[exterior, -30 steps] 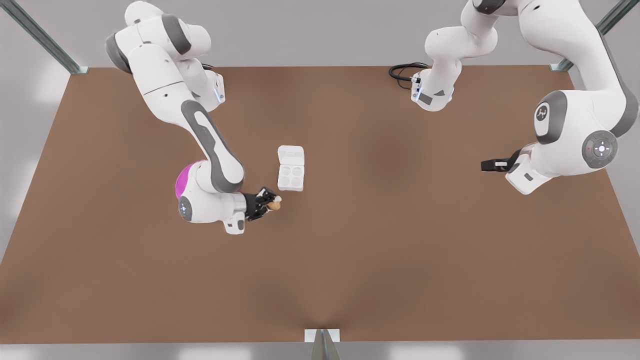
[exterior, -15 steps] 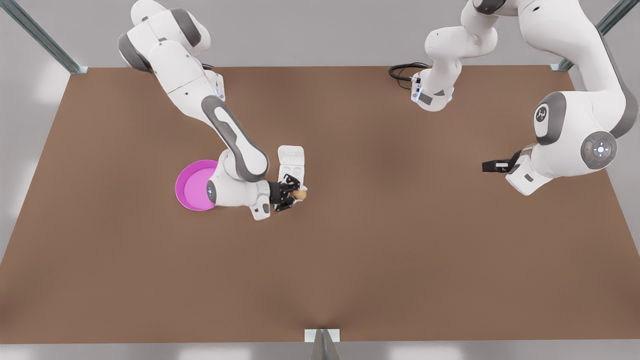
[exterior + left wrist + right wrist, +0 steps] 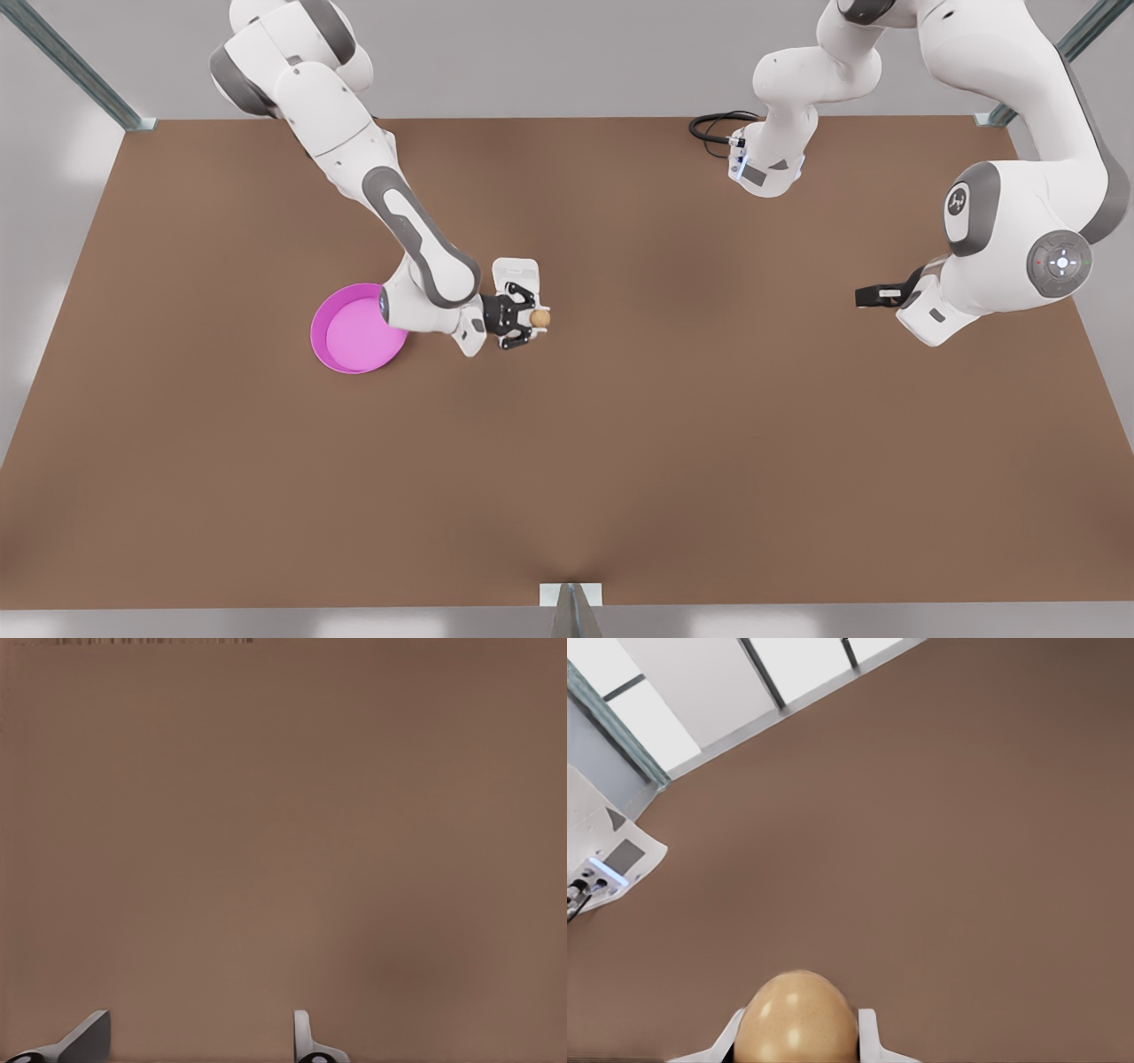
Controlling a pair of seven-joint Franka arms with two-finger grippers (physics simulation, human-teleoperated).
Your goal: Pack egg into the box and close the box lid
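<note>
Right gripper (image 3: 534, 318) clamps egg (image 3: 539, 317) over box (image 3: 516, 282), near plate (image 3: 347, 336); left gripper (image 3: 202, 1038) jaws apart.

We see an evenly lit scene, bright and soft, with no hard-edged shadows anywhere. On the brown table (image 3: 620, 443) the light falls in broad patches: paler zones alternate with darker bands, and a faint dark smudge sits near the middle of its front edge. In the left wrist view the table surface shows a dim blurred blotch (image 3: 425, 966), a soft shadow with no clear outline. In the right wrist view the egg (image 3: 797, 1019) carries about 4 small pale highlights on its upper face, suggesting light from above. Bright window panels (image 3: 682, 691) behind the table look washed out. Textures appear smoothed and slightly smeared.
</note>
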